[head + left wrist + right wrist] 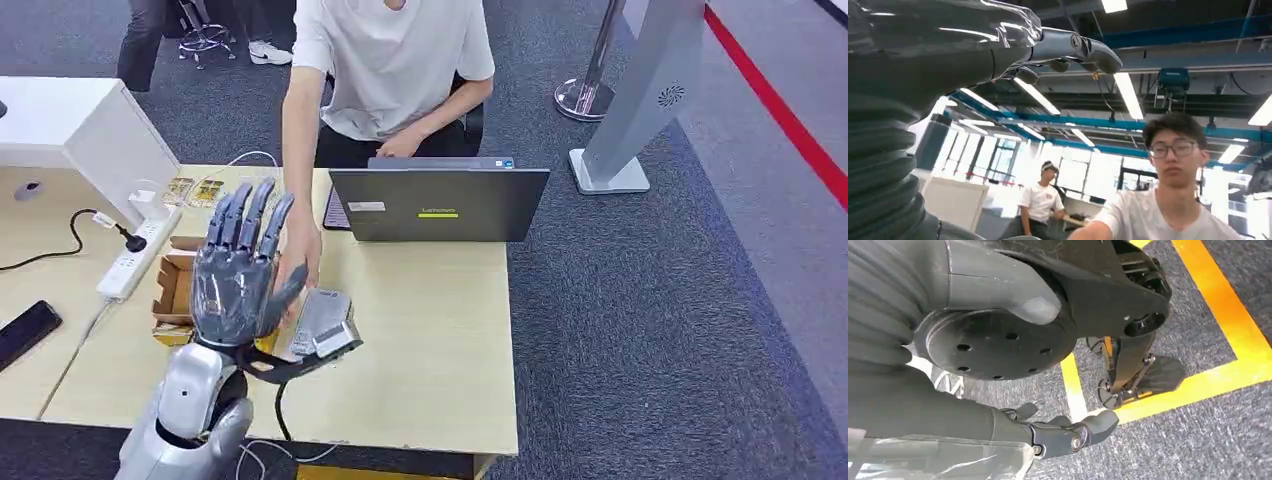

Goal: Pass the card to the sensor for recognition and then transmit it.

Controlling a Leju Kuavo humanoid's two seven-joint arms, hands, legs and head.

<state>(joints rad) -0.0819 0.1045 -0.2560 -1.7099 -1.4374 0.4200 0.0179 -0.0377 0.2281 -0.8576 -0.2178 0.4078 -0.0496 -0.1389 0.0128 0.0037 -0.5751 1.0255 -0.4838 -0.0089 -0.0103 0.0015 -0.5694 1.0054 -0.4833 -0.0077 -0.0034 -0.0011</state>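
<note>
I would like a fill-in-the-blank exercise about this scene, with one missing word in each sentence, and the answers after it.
1. The left hand is raised above the wooden ____, fingers spread and holding nothing.
2. The grey laptop on the table stands with its lid ____.
3. The person behind the table wears a ____ T-shirt.
4. The black plug sits in a white power ____.

Answers: table; open; white; strip

you have one laptop (438, 203), one power strip (135, 256), one cardboard box (174, 292), one phone (26, 331).
</note>
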